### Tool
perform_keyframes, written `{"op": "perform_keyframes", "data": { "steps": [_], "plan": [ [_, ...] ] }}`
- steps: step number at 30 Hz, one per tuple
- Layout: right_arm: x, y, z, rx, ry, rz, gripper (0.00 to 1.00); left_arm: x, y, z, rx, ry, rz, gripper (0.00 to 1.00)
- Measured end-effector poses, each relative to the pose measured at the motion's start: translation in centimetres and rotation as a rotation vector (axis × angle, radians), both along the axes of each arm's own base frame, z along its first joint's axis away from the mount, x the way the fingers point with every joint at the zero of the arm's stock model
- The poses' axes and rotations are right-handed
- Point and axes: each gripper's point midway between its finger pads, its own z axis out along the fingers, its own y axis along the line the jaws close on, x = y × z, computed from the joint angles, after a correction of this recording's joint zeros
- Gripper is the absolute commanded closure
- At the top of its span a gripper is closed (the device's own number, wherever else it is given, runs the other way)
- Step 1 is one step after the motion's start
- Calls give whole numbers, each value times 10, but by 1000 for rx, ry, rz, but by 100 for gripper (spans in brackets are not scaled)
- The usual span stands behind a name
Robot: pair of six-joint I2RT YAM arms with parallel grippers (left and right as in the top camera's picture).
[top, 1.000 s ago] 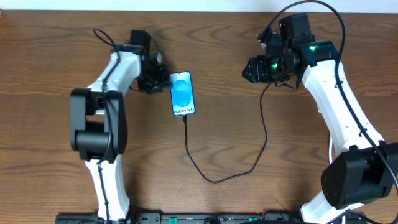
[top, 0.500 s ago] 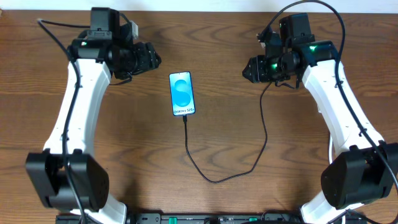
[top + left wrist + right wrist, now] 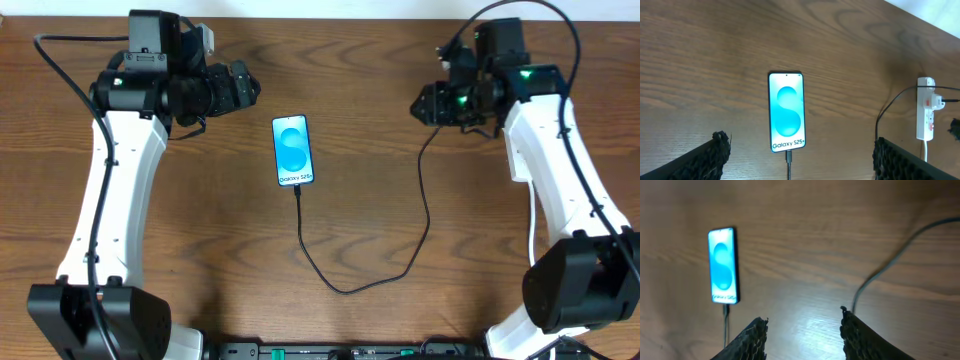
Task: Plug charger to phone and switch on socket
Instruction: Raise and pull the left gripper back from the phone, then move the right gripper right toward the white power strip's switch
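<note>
The phone [image 3: 292, 150] lies flat mid-table, screen lit light blue with "Galaxy S25" text; the left wrist view shows the same phone [image 3: 786, 111]. The charger [image 3: 345, 290], a thin black cable, is plugged into the phone's bottom edge, loops toward me and runs up to the right. The socket [image 3: 926, 107], a white strip with an adapter, shows fully only in the left wrist view, far right. My left gripper [image 3: 248, 88] hangs open up-left of the phone, holding nothing. My right gripper [image 3: 419, 103] hovers open at the right, empty; its fingers [image 3: 752, 337] frame bare wood.
The wooden table's [image 3: 200, 260] far edge meets a pale wall at the top. In the overhead view the right arm [image 3: 545, 150] covers most of the spot where the socket lies. The charger [image 3: 880, 275] curves past the right finger.
My left gripper has let go beside the phone, opened wide and pulled back up and to the left. The right gripper has drifted slightly right and narrowed a little.
</note>
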Motion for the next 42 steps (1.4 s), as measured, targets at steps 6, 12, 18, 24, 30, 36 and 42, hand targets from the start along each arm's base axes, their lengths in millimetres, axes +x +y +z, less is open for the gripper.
{"op": "perform_keyframes", "data": {
  "steps": [6,12,18,24,30,36,42],
  "plan": [
    [7,-37,0,0,-2,-86,53,0,0,0,0,0,0,7],
    [4,-78,-3,0,34,-181,54,0,0,0,0,0,0,6],
    [3,-112,-4,1,38,-263,53,0,0,0,0,0,0,6],
    [-1,-133,-6,-6,53,-312,51,0,0,0,0,0,0,7],
    [-8,-163,-10,-42,80,-402,61,0,0,0,0,0,0,7],
    [-15,-202,-10,-48,84,-510,64,0,0,0,0,0,0,6],
    [-21,-224,-10,-44,87,-569,80,0,0,0,0,0,0,6]
  ]
}}
